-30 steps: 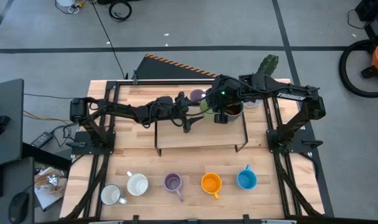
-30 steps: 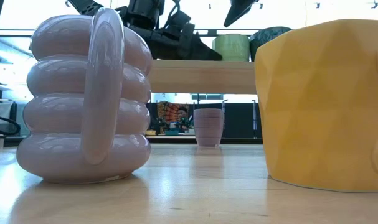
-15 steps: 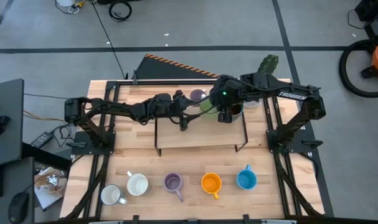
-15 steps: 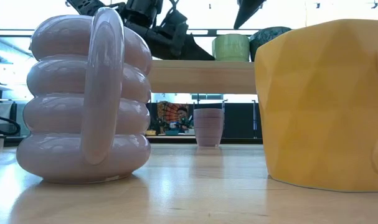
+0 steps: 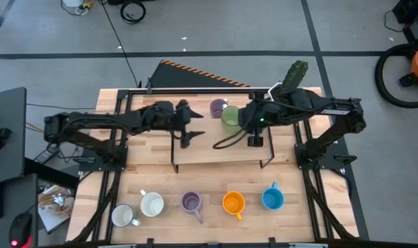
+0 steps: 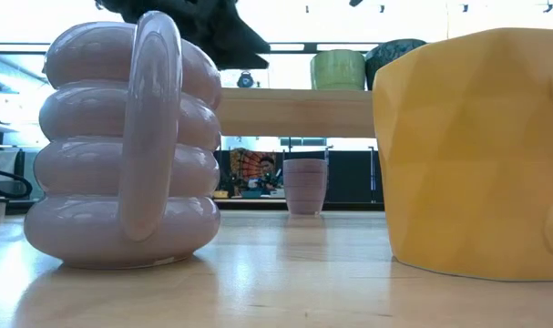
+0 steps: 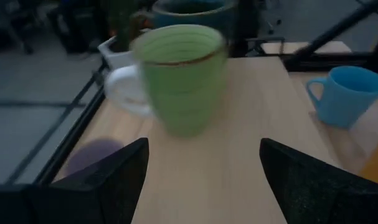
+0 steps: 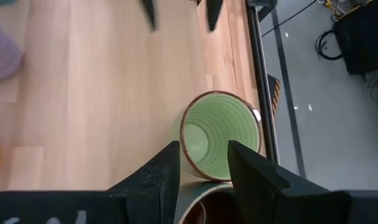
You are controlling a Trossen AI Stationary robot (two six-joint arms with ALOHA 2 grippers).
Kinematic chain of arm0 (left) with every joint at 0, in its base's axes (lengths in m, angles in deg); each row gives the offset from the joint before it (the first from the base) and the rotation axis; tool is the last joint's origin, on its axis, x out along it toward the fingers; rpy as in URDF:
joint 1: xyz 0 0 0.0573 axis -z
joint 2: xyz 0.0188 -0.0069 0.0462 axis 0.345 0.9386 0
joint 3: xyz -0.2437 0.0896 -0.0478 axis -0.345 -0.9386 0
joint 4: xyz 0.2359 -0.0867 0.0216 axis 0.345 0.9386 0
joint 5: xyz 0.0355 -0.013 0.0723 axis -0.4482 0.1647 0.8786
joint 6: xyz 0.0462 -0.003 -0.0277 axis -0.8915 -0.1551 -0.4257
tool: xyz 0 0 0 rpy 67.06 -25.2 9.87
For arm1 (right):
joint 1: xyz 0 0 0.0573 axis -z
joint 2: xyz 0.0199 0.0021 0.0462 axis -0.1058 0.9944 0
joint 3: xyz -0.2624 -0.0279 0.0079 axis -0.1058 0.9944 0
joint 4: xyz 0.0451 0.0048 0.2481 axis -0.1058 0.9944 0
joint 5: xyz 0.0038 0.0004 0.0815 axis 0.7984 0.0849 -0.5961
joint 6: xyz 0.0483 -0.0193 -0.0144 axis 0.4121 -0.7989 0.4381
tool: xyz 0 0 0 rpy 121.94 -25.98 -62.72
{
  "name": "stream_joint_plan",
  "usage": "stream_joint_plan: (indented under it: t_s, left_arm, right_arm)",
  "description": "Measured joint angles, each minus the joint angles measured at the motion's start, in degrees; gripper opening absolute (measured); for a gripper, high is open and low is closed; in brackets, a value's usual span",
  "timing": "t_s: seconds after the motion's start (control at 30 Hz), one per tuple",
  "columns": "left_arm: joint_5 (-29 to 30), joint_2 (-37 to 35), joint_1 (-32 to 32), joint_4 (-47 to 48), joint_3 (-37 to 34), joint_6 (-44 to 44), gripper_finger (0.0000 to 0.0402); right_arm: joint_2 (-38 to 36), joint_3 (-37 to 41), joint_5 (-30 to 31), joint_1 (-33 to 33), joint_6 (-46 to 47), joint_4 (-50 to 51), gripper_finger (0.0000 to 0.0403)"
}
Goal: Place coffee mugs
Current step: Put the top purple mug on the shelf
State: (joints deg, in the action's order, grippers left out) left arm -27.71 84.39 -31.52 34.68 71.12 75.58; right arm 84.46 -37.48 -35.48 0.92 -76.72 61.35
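Note:
The green mug (image 5: 231, 117) stands upright on its base on the raised wooden shelf (image 5: 219, 153); it also shows in the left wrist view (image 7: 182, 78) and the right wrist view (image 8: 220, 134). My left gripper (image 5: 193, 129) is open at shelf height, to the mug's left and apart from it (image 7: 204, 180). My right gripper (image 8: 204, 177) hangs open above the shelf beside the mug (image 5: 253, 138). The dark brown mug (image 6: 394, 55) sits right of the green one, mostly under my right arm. One lilac mug (image 5: 218, 107) stands on the table behind the shelf.
Along the near edge stand two white mugs (image 5: 122, 215) (image 5: 152, 204), a ribbed lilac mug (image 5: 191, 202), an orange mug (image 5: 233, 202) and a blue mug (image 5: 272, 199). A cactus (image 5: 296, 72) rises at the far right. The shelf's left half is bare wood.
My left gripper has drawn back along the shelf toward the table's left, away from the green mug, which stays where it stood. My right gripper has risen and shifted a little toward the near right.

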Motion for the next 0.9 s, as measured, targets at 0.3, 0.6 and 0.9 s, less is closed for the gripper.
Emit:
stream_joint_plan:
  t_s: [0.3, 0.6, 0.9]
  left_arm:
    - [-1.46, -4.17, -10.69, 8.25, -0.02, 8.95, 0.0313]
    - [-9.03, 7.22, -20.47, 15.41, 10.78, 10.59, 0.0306]
    - [-12.21, 25.33, -23.73, 30.24, 30.30, 12.40, 0.0274]
  right_arm:
    - [-3.65, 1.65, -0.35, 0.93, 1.45, -2.19, 0.0140]
    - [-4.98, 2.01, -0.55, 4.04, -1.49, -4.85, 0.0140]
    - [-5.17, 2.01, -4.24, 6.51, -1.92, -4.76, 0.0140]
